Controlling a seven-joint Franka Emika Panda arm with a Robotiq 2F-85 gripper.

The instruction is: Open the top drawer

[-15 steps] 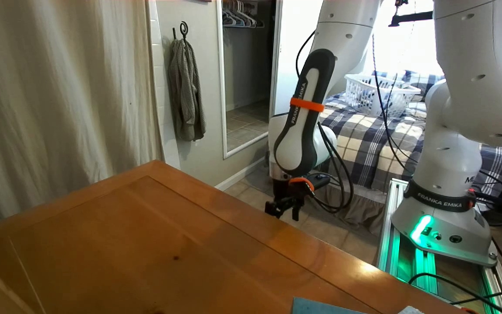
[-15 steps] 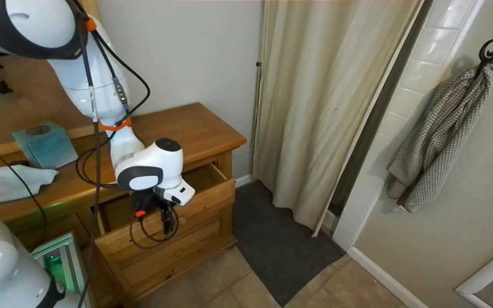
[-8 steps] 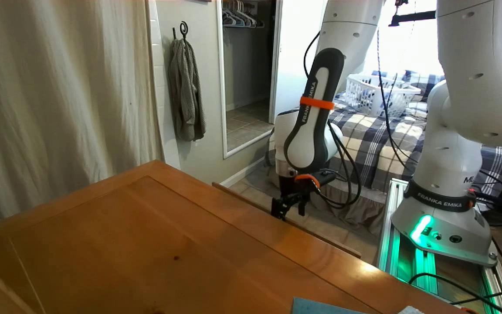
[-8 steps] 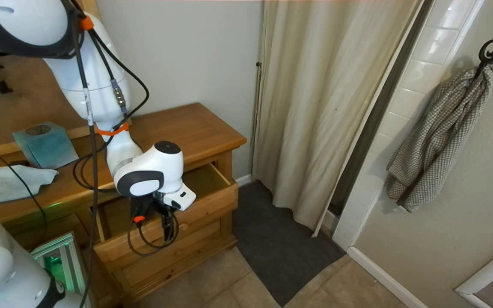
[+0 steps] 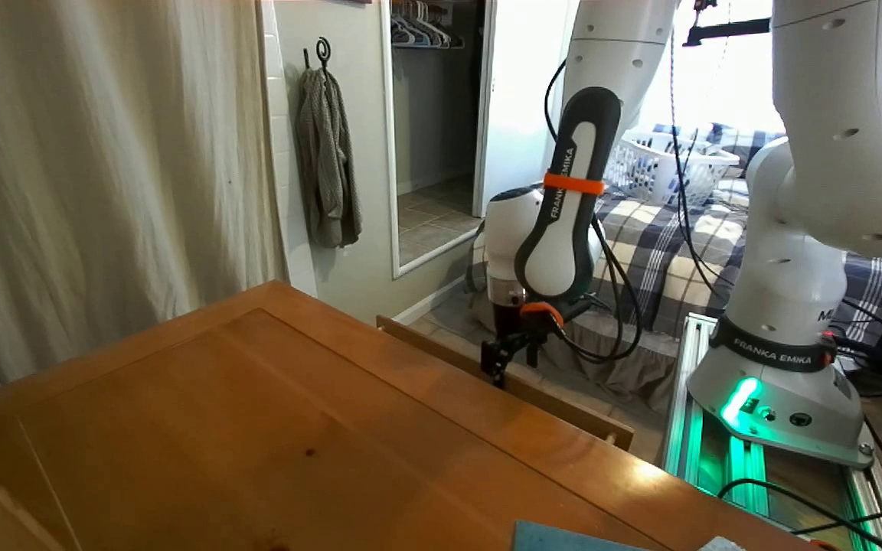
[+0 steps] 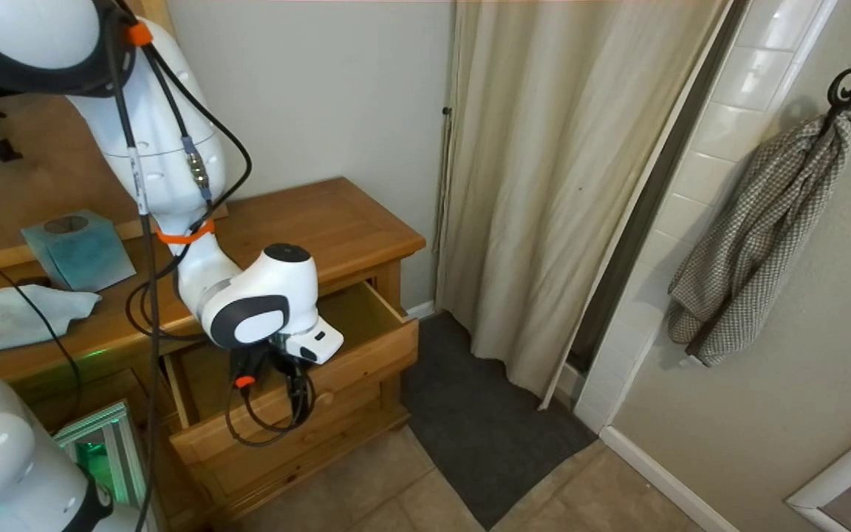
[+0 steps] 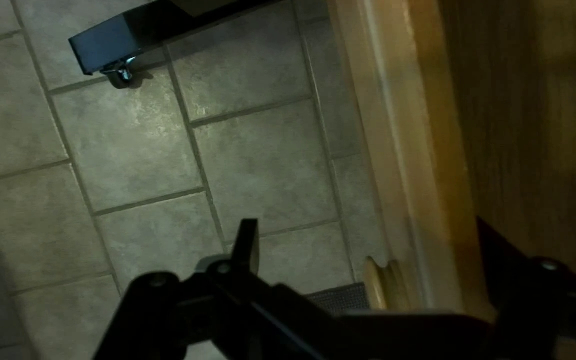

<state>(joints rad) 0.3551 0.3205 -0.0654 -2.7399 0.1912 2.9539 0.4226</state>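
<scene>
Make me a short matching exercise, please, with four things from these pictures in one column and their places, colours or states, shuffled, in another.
Things:
1 Mat
2 Hand
3 Drawer
4 Curtain

Places, colours, states:
A partly out of the dresser
B cream, hanging in folds
C lying on the tiled floor
D jaws apart

Right pairs: 1-C, 2-D, 3-A, 4-B.

Pincer (image 7: 365, 225) astride drawer front (image 6: 374, 362), box (image 6: 86, 257) on dresser (image 6: 326, 220); mat (image 6: 484, 414) beside
</scene>
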